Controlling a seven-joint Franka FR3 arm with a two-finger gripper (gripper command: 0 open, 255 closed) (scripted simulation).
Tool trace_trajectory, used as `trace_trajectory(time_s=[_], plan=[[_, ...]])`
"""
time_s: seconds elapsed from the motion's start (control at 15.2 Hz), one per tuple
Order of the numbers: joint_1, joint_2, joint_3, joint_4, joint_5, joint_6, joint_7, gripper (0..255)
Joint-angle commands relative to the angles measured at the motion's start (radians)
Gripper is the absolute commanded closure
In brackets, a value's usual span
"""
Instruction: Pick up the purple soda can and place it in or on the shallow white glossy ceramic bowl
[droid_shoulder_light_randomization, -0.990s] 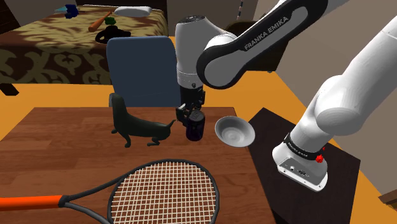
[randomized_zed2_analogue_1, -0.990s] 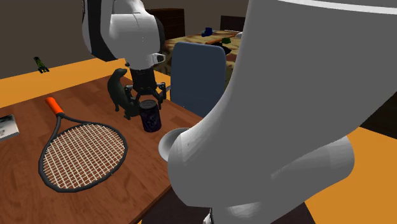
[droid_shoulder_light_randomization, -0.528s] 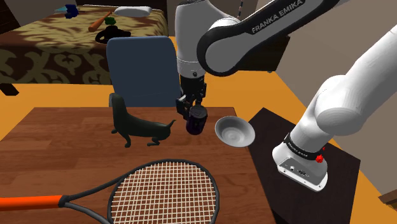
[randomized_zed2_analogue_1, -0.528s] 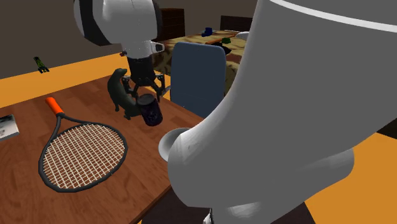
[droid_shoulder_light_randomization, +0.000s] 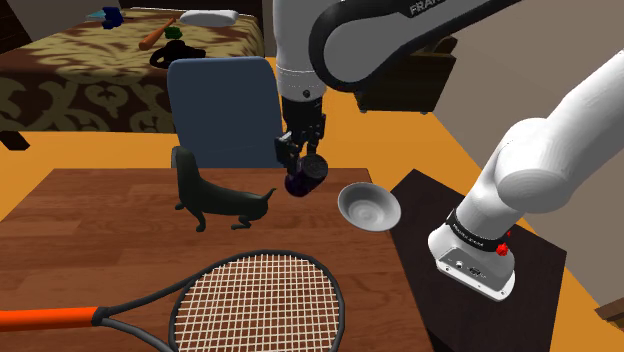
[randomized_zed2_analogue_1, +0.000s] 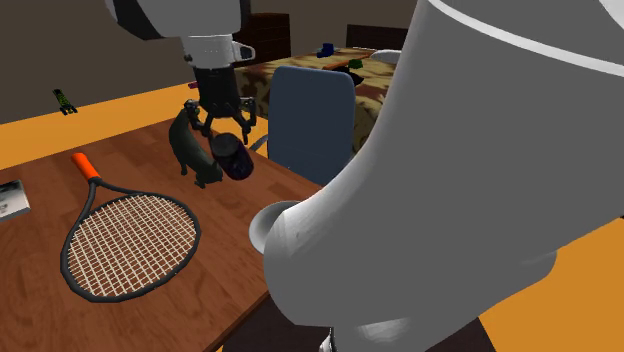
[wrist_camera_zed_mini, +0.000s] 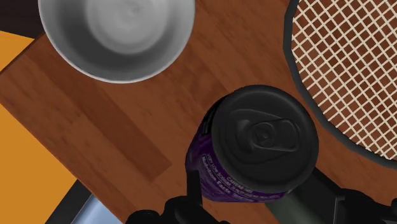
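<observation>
Can (droid_shoulder_light_randomization: 305, 178): dark purple, black lid. Seen clasped at its upper part between the fingers of the gripper (droid_shoulder_light_randomization: 302, 163), which were closed onto its sides. It was held in the air, clear of the table (droid_shoulder_light_randomization: 90, 235), and tilted off upright.

Change noted: a second ago the can was stood upright on the wood with the fingers about it. Half a second ago it was just raised. Now it had been carried higher, and its lean had grown. The lift was judged done and the grasp sound, though the tilt suggested some slip in the fingers. The carry to the bowl was not yet made.

Bowl (droid_shoulder_light_randomization: 370, 208): white, empty, unmoved across the frames. In the shoulder view it was placed at four o'clock of the can, near but apart.

Dog figure (droid_shoulder_light_randomization: 205, 192), dark, was recorded at nine o'clock of the can, and racket (droid_shoulder_light_randomization: 255, 300) at seven o'clock. Both were left as before.
</observation>
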Motion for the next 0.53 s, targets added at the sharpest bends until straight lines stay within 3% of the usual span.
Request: trace_trajectory(time_s=[0.0,0.07,0.46], plan=[[0.000,-0.017,-0.006,0.016,0.004,-0.032,-0.005,255],[0.000,-0.021,-0.007,0.022,0.004,-0.042,-0.005,255],[0.025,-0.283,-0.092,-0.170,0.066,-0.115,-0.115,255]])
